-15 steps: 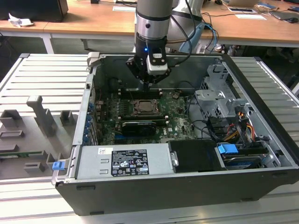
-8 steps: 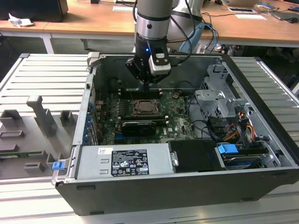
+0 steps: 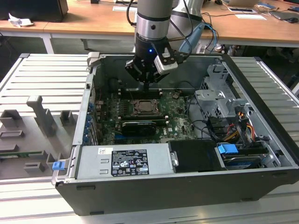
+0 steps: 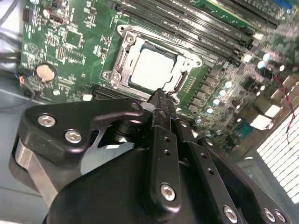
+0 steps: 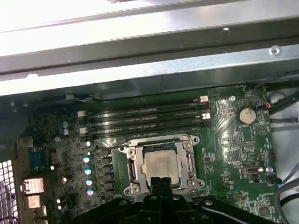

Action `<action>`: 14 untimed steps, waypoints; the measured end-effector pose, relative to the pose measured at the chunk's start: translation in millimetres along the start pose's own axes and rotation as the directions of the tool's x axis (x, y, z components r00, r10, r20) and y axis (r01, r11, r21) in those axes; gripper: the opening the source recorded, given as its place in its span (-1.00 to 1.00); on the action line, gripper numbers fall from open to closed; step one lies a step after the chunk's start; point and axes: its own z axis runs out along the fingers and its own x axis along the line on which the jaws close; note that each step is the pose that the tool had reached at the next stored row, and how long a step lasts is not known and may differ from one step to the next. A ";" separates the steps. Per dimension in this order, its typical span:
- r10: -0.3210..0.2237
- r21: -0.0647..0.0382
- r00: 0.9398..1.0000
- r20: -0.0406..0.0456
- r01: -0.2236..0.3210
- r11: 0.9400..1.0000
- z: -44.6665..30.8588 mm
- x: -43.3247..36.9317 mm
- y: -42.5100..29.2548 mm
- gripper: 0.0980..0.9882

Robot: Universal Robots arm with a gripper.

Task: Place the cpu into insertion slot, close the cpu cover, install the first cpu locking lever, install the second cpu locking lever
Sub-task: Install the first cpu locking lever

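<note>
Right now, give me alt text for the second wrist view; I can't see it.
The pale cpu sits in the insertion slot, framed by the silvery cpu cover, on a green circuit board. The black pincer, tips together, points at the slot's edge.

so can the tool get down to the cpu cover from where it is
Likely yes: the tool hangs close over the cpu cover, the case is open, and nothing sits between them.
</note>
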 end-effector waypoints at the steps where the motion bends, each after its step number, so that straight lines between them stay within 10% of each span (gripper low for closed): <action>1: -0.025 0.000 1.000 0.000 0.025 1.000 0.1 0.0 0.0 -0.98; 8: -0.168 0.003 0.986 -0.003 0.168 0.986 0.8 0.0 0.0 -0.98; 14: -0.270 0.005 0.963 -0.004 0.270 0.963 1.2 0.0 0.0 -0.98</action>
